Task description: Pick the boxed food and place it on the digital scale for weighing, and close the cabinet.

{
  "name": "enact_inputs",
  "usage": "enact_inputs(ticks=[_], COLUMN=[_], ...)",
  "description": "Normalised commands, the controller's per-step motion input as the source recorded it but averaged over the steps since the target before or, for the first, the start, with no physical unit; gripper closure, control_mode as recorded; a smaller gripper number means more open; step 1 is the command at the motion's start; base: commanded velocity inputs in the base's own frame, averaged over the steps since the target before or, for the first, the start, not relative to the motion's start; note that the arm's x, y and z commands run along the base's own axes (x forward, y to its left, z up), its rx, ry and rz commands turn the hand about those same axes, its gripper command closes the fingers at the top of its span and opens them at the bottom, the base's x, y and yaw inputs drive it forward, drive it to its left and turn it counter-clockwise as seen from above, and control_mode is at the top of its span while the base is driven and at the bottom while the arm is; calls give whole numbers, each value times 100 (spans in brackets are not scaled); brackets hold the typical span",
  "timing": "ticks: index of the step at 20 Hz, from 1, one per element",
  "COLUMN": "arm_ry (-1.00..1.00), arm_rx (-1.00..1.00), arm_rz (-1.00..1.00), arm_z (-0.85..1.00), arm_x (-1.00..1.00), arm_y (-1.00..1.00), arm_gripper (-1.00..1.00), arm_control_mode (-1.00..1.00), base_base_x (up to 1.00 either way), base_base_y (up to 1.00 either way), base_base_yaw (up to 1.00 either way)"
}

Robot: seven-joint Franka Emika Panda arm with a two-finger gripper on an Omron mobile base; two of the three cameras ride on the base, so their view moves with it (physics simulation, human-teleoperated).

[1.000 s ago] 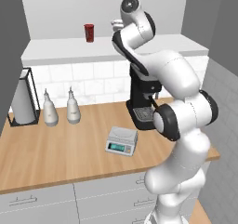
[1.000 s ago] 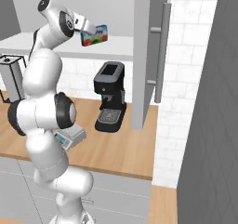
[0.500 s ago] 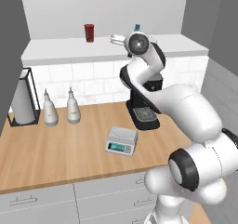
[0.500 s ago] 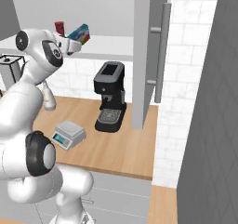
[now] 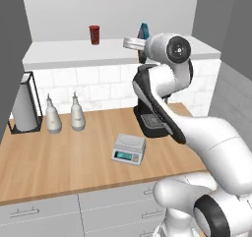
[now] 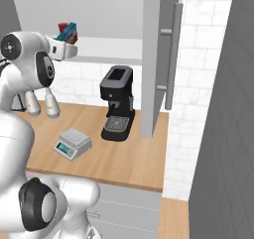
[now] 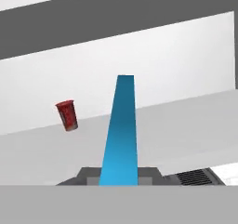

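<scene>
The boxed food [image 7: 121, 130] shows edge-on as a narrow blue strip rising between my dark fingertips [image 7: 88, 175]. My gripper [image 5: 141, 38] is shut on it, holding the box [image 5: 143, 30] upright in front of the open cabinet's shelf [image 5: 59, 51]. From the other side the box [image 6: 69, 32] sticks up from the gripper [image 6: 67, 38]. The digital scale [image 5: 129, 149] sits bare on the wooden counter below, also seen as the scale [image 6: 73, 143]. The cabinet door [image 6: 155, 44] with its bar handle [image 6: 171, 54] stands open.
A red cup [image 5: 94, 34] stands on the shelf to the left of the box, the cup [image 7: 67, 115] also in the hand view. A black coffee machine [image 6: 118, 103] stands right of the scale. Two bottles [image 5: 76, 113] and a paper towel holder [image 5: 22, 105] line the back left.
The arm has swung round, its elbow dropping to the right of the left base view. The hand and the held box have shifted left in the right base view.
</scene>
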Motion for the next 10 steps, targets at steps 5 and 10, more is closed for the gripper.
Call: enact_inputs(ticks=[5, 10], arm_ry=[9, -4], arm_rx=[-2, -7], arm_rz=[39, 46], arm_z=[-28, -73], arm_x=[-93, -60], arm_y=[-10, -3], arm_gripper=[100, 100], arm_control_mode=[-100, -100], base_base_x=[0, 0], base_base_y=[0, 0], base_base_yaw=[0, 0])
